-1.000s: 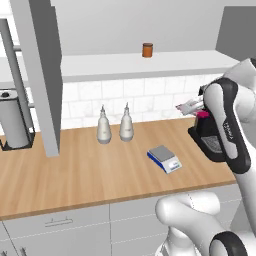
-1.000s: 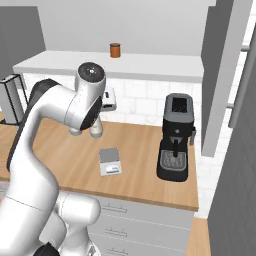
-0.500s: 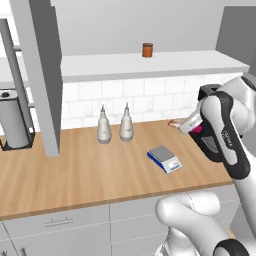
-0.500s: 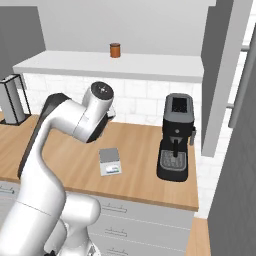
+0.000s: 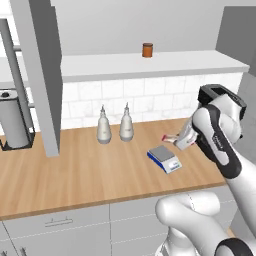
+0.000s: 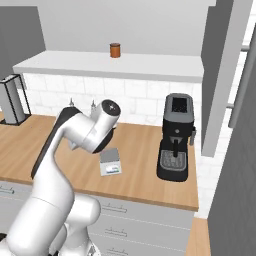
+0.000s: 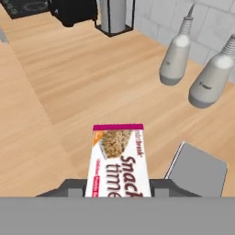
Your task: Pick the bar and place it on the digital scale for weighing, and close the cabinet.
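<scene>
The claw [image 5: 176,138] is gripping the bar [image 7: 119,160] tight, holding it in the air just beside the digital scale [image 5: 164,158], out on the scale's near side and not touching it. The scale is sitting on the wooden bench [image 5: 95,170], with two pale bottles [image 5: 115,125] standing behind it near the tiled wall. Over on the left the cabinet door [image 5: 42,70] is hanging open, jutting out above the bench.
</scene>
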